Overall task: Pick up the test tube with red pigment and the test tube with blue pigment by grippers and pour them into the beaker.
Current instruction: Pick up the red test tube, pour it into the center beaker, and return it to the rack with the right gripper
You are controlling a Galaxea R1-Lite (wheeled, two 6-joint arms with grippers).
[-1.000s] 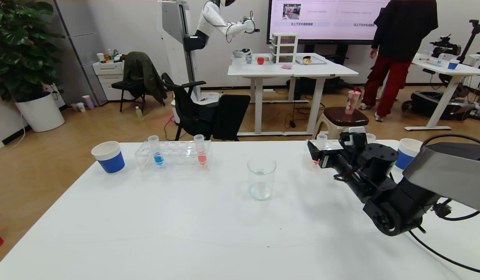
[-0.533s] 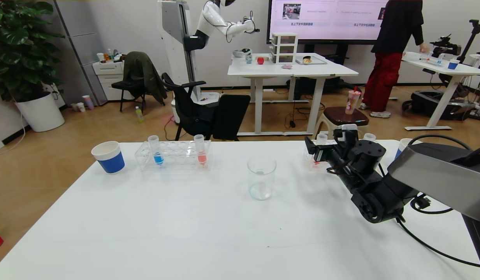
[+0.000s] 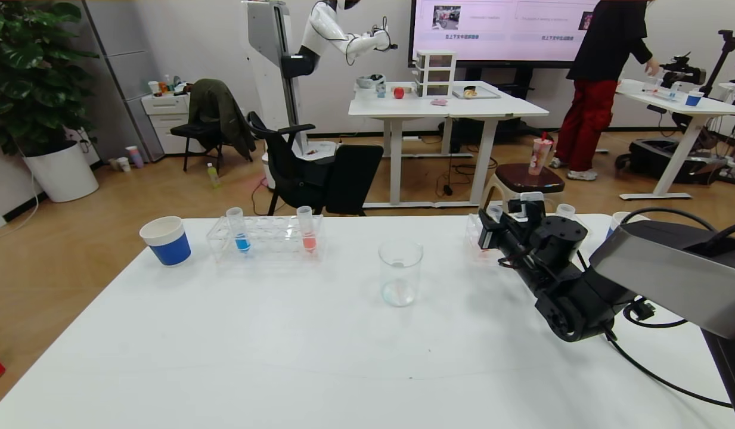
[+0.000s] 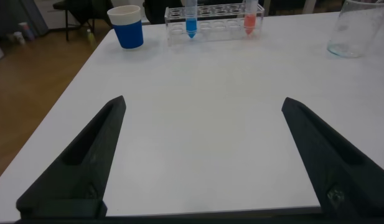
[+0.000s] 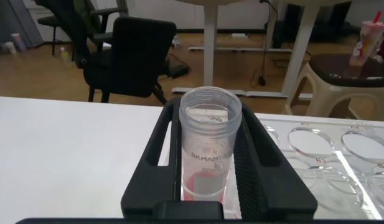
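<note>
Right gripper (image 3: 491,229) advanced; jaws now bracket red tube (image 5: 210,146).

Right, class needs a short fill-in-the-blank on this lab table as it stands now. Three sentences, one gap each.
1. The right gripper has its fingers on either side of the test tube with ____ pigment.
2. The test tube with blue pigment stands in the clear ____.
3. The beaker stands ____ on the table.

Missing words: red; rack; upright
</note>
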